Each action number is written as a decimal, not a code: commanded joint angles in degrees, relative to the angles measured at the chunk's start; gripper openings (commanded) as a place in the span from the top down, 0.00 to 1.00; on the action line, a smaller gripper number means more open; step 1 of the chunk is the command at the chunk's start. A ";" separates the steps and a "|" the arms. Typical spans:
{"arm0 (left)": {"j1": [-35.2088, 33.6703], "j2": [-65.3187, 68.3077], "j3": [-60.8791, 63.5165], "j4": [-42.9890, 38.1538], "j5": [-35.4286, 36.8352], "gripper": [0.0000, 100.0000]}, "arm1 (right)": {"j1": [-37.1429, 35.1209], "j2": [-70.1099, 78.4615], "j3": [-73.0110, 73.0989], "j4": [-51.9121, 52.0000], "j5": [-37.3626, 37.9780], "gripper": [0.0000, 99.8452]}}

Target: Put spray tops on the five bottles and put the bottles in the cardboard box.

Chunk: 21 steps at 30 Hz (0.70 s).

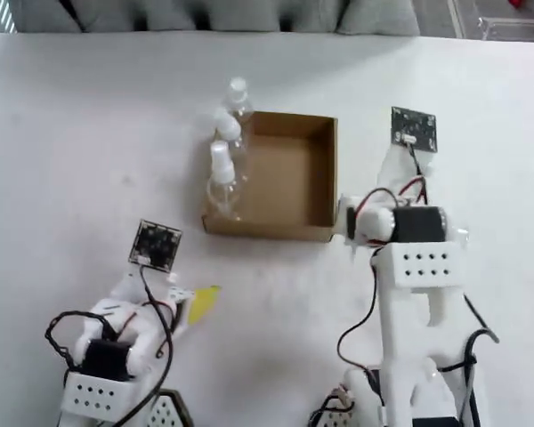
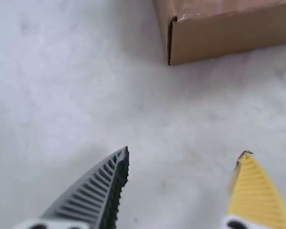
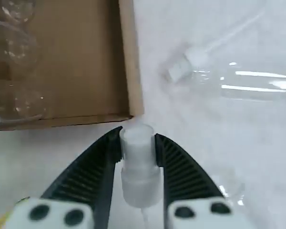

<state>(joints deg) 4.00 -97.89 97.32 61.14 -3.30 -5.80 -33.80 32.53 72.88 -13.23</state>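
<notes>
The cardboard box [image 1: 289, 178] stands mid-table, with three clear bottles [image 1: 226, 151] wearing white spray tops along its left wall; they also show as clear bottles [image 3: 12, 57] inside the box [image 3: 86, 57]. My right gripper [image 3: 137, 136] is shut on a white spray top [image 3: 139, 164], just outside the box's right wall [image 1: 349, 218]. A clear bottle [image 3: 243, 81] lies on the table beyond it, its neck toward the box, with a thin tube [image 3: 233, 28] by it. My left gripper [image 2: 186, 152] is open over bare table, near the box corner [image 2: 171, 43], at the lower left [image 1: 191, 298].
The white table [image 1: 89, 133] has free room to the left of the box and in front of it. Cables run along both arms. A grey upholstered edge [image 1: 214, 13] lies beyond the table's far side.
</notes>
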 commanded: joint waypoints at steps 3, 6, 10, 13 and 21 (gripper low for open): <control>-0.48 0.57 0.00 0.97 -0.53 0.67 | -8.48 -0.31 0.35 0.04 -8.79 0.83; -0.48 0.57 0.00 0.97 -0.53 0.67 | -9.10 -0.22 3.43 -0.84 -8.88 0.79; -0.48 0.57 0.00 0.97 -0.53 0.67 | -8.84 -0.22 8.18 -4.79 -5.98 0.87; -0.48 0.57 0.00 0.97 -0.53 0.67 | -8.66 -0.84 11.43 -9.27 -3.43 0.91; -0.48 0.57 0.00 0.97 -0.53 0.67 | 1.36 -0.31 7.91 -17.54 21.19 0.92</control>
<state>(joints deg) 4.00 -97.89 97.32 61.14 -3.38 -9.14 -33.80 45.36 57.93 -8.92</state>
